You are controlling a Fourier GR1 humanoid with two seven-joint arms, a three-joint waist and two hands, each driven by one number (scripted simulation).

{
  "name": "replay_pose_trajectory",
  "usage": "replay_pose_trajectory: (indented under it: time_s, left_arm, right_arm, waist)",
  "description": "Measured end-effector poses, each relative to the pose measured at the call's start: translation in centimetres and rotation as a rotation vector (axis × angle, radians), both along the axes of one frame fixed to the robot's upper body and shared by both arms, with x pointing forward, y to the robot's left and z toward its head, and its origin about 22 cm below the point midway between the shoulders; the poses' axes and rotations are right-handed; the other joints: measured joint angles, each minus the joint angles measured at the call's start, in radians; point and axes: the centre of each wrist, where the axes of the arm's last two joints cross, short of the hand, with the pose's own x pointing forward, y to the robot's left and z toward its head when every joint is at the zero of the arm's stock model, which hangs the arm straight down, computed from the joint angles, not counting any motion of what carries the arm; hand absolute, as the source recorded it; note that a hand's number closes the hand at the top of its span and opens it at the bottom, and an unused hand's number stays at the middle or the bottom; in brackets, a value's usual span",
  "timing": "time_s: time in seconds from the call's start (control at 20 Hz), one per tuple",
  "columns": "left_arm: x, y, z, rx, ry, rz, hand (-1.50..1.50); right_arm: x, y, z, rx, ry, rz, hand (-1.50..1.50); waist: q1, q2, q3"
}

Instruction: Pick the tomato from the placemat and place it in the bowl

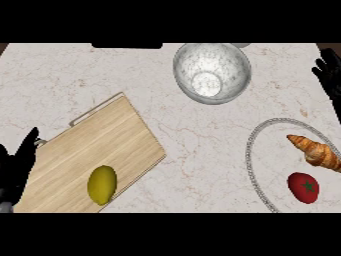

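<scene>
Head view looks steeply down on a pale marbled surface [69, 80]. Nearest, at the lower left, the left hand [9, 172] rests with its fingers straight and raised, grasping nothing, over the left end of a wooden cutting board [106, 142]. A yellow lemon [102, 185] lies on the board's near part, apart from that hand. At the lower right, a red tomato [303, 187] with a green stem mark sits on a round, clear-looking placemat [258, 150] with a beaded rim. Just beyond the tomato on the same placemat lies a golden croissant [317, 152], close to it but not touching. Along the right edge, the right forearm runs up past the placemat, and the right hand [335, 75] shows at the upper right with fingers relaxed and spread, holding nothing, well apart from the tomato. Farthest, near the top centre, stands a glass bowl [236, 65] with nothing visible inside, well apart from the placemat and beside the right hand's side of the surface.
</scene>
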Motion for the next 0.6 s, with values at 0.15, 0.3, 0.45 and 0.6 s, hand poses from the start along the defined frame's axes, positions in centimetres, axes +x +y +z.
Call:
replay_pose_trajectory:
  time_s: [0.15,0.3,0.45,0.6]
  left_arm:
    - [1.4,-1.1,1.3,-0.055,-0.104,-0.037,0.0]
    - [3.2,-2.8,4.2,-0.132,-0.293,-0.112,0.0]
    - [4.2,-4.1,5.9,-0.205,-0.401,-0.16,0.0]
    - [4.7,-4.6,6.6,-0.269,-0.472,-0.201,0.0]
  right_arm:
    - [-0.1,-0.2,-0.6,0.032,0.054,0.086,-1.5]
    - [-0.9,0.1,-2.9,0.107,0.151,0.233,-1.5]
    - [-1.8,-2.7,-2.7,-0.154,0.189,0.16,-1.5]
    - [-2.8,-5.2,-6.0,-0.164,0.204,0.109,-1.5]
  waist:
    - [0.002,0.0,0.015]
    - [0.002,-0.003,0.023]
    - [-0.007,-0.004,0.021]
    - [0.0,0.001,0.026]
